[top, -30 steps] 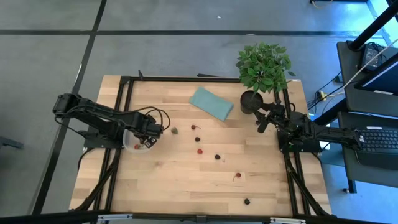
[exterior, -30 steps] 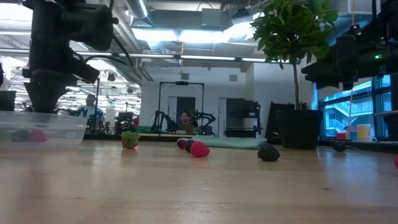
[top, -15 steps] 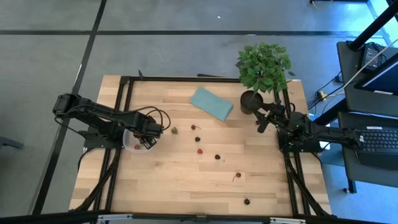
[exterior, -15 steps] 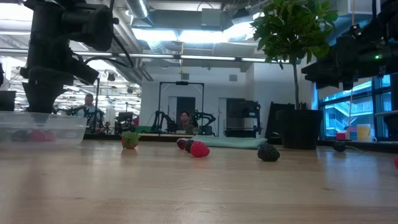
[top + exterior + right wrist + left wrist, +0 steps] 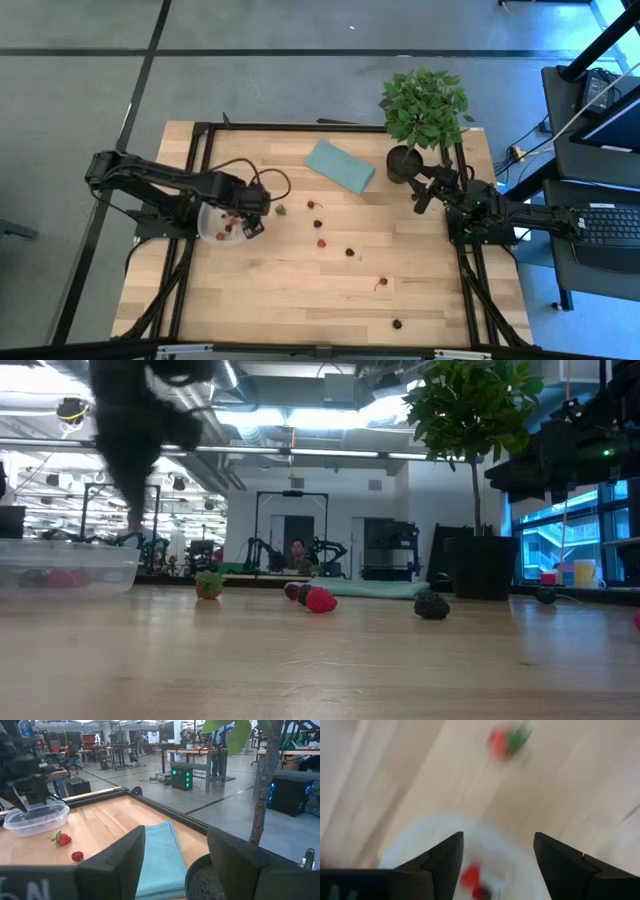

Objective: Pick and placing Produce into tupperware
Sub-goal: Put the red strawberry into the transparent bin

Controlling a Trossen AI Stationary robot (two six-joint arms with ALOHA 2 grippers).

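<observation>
The tupperware, a clear shallow tub, stands at the table's left and holds a few red and dark berries. My left gripper hangs open above the tub's right rim, with nothing between its fingers. Several loose pieces of produce lie on the wood. One is a green-topped red berry, just right of the tub and also in the left wrist view. Others trail toward the near right. My right gripper waits open beside the plant pot, far right.
A teal pad lies at the far middle. A potted plant stands at the far right corner, next to my right arm. Black frame rails run along the table's left, far and right sides. Bare wood stretches along the near edge.
My left gripper has risen out of the tupperware and swung a little toward the table's right edge; it shows blurred in the low view. The tub and the loose berries on the table have stayed put.
</observation>
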